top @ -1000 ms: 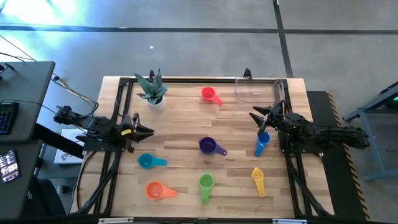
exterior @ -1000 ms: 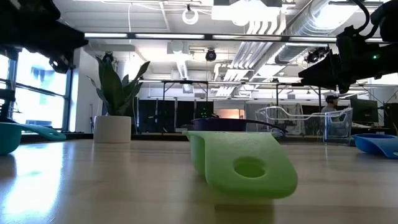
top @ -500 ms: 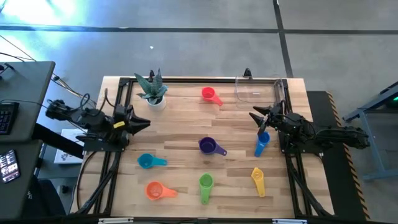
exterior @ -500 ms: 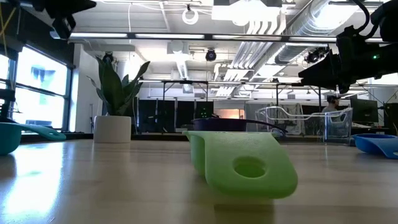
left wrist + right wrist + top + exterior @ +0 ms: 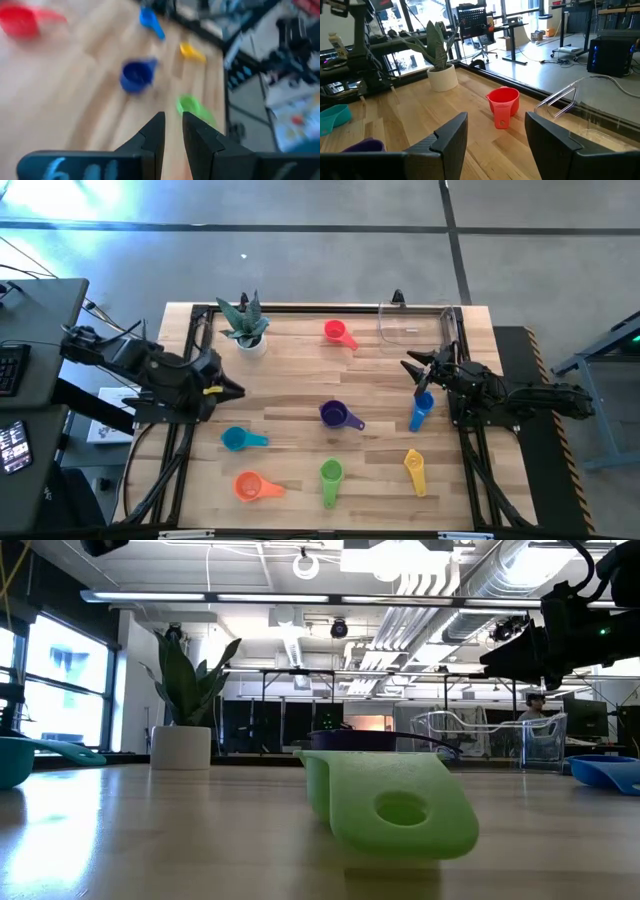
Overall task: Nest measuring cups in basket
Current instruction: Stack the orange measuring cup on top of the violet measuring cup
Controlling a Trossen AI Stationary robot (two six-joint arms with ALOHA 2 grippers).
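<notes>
Seven measuring cups lie apart on the wooden table, each resting on it: red, purple, blue, teal, orange, green and yellow. The clear basket stands at the far right with nothing in it. My left gripper hangs high over the table's left side, tipped down toward the purple cup, its fingers a little apart with nothing between them. My right gripper waits open at the right, just beyond the blue cup, facing the red cup.
A white potted plant stands at the far left corner. A black frame runs round the table's edges. The green cup's handle lies close to the near edge. Bare wood lies between the cups in the middle.
My left gripper has gone up, rising out of the top of the low view, and has tipped downward toward the table's middle. Its finger gap looks the same. The right arm and all the cups have kept still.
</notes>
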